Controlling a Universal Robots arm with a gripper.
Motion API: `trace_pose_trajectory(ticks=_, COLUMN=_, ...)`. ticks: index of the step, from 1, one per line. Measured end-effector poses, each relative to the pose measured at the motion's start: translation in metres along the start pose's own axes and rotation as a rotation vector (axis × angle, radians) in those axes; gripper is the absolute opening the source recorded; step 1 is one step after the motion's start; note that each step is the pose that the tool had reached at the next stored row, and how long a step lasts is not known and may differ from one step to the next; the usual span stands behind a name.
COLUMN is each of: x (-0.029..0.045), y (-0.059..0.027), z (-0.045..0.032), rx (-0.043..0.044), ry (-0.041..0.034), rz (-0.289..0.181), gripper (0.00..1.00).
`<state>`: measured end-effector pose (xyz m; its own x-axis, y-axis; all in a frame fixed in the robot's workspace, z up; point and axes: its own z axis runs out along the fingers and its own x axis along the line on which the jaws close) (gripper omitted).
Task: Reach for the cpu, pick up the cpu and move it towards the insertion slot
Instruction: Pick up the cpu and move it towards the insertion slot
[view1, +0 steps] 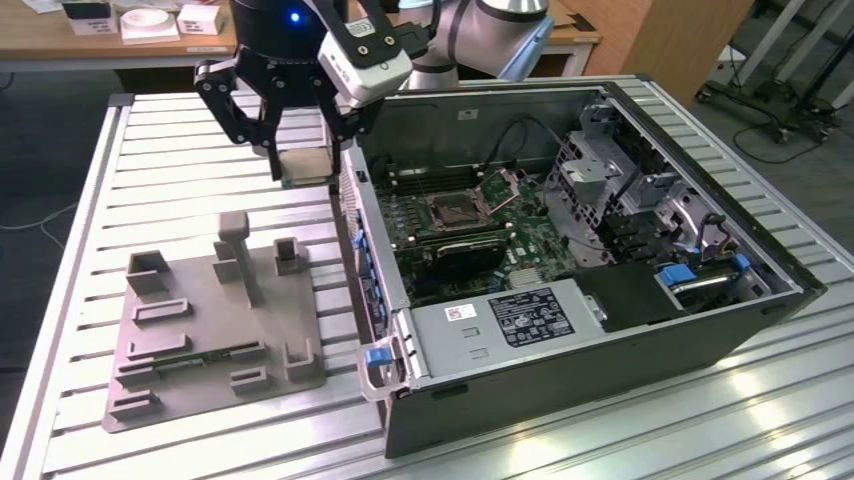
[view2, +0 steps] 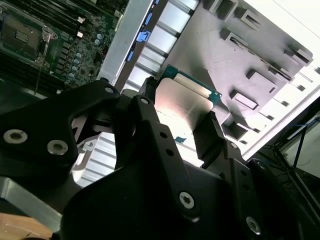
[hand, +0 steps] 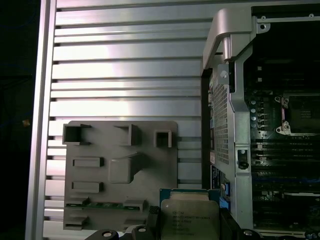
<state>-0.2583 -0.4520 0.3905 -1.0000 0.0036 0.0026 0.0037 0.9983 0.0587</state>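
Gripping the cpu (view1: 304, 167) by two opposite edges, the black gripper (view1: 306, 172) is closed on the chip, one finger on each side. The pale metal top of the cpu (view2: 182, 107) faces the arm in both wrist views, a green rim showing along one edge.

The chip hangs over the slatted aluminium table (view1: 174, 130), just beside the side wall of the open computer case (view1: 574, 370) and outside it. The insertion slot (view1: 451, 210) lies inside the case on the green motherboard (view1: 441, 255), its metal frame plate tilted up, well apart from the chip. The slot (hand: 302, 112) shows a dark centre in the first wrist view.

On the table, toward the exterior view's left of the case, sits a grey plastic fixture (view1: 200, 330) with raised posts and recesses. A narrow green memory stick (hand: 107, 204) lies in one of them. The cpu is apart from this fixture, nearer the case.

Behind the table stands a wooden desk (view1: 80, 45) with small white boxes. Dark floor with cables (view1: 787, 125) shows at the exterior view's right.
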Motion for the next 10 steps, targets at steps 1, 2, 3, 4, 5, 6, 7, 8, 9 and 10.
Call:
trace_pose_trajectory(ticks=1, x=-0.0004, y=0.0000, z=0.0000, rx=0.0000, ry=0.0000, rz=0.000, gripper=0.55)
trace_pose_trajectory(ticks=2, x=-0.0008, y=0.0000, z=0.0000, rx=0.0001, ry=0.0000, rz=0.000, gripper=0.55)
trace_pose_trajectory(ticks=3, x=-0.0011, y=0.0000, z=0.0000, rx=0.0000, ry=0.0000, rz=0.000, gripper=0.55)
trace_pose_trajectory(ticks=4, x=-0.0013, y=0.0000, z=0.0000, rx=0.0000, ry=0.0000, rz=0.000, gripper=0.55)
trace_pose_trajectory(ticks=5, x=-0.0017, y=0.0000, z=0.0000, rx=0.0000, ry=0.0000, rz=0.000, gripper=0.55)
trace_pose_trajectory(ticks=6, x=-0.0022, y=0.0000, z=0.0000, rx=0.0001, ry=0.0000, rz=0.000, gripper=0.55)
trace_pose_trajectory(ticks=7, x=-0.0026, y=0.0000, z=0.0000, rx=0.0000, ry=0.0000, rz=0.000, gripper=0.55)
trace_pose_trajectory(ticks=8, x=-0.0030, y=0.0000, z=0.0000, rx=0.0000, ry=0.0000, rz=0.000, gripper=0.55)
trace_pose_trajectory(ticks=9, x=-0.0034, y=0.0000, z=0.0000, rx=0.0000, ry=-0.0001, rz=0.000, gripper=0.55)
trace_pose_trajectory(ticks=10, x=-0.0038, y=0.0000, z=0.0000, rx=0.0000, ry=0.0000, rz=0.000, gripper=0.55)
